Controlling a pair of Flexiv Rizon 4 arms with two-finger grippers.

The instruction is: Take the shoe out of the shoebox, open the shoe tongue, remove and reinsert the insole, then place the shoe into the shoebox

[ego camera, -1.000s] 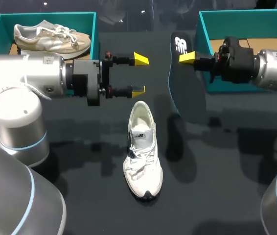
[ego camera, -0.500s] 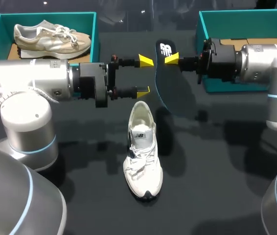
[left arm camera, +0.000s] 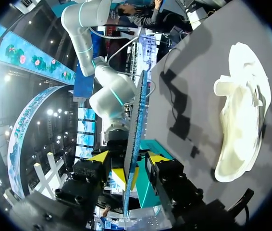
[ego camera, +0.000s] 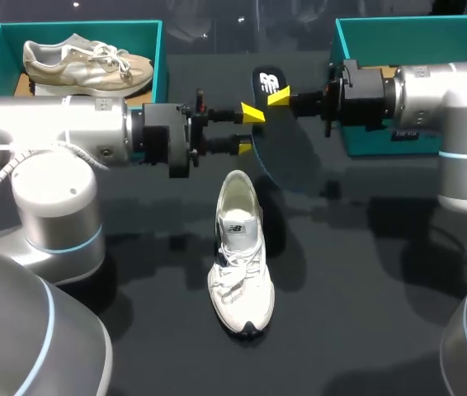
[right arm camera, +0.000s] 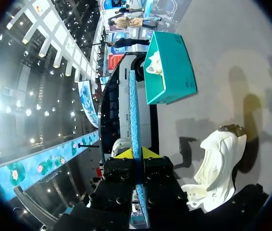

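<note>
Desk (ego camera: 365, 313): past the shoe's (ego camera: 240, 256) heel, my right hand (ego camera: 276, 99) pinches the insole (ego camera: 287, 153); left hand (ego camera: 247, 129) spread astride it. Handover likely next.

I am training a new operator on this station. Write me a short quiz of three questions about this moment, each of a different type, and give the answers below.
1. True or false: the white mesh lace-up sneaker stands on the black table, outside the left teal cardboard shoebox and the right teal cardboard shoebox.
2. Choose one: which jaws are shut on the dark flat insole with the blue edge? A) the left arm's jaws B) the right arm's jaws C) neither
3. Fill the gap: the left shoebox holds a ___ lace-up sneaker.

Key: 1 true; 2 B (the left arm's jaws stand open around the insole); 3 beige.
</note>
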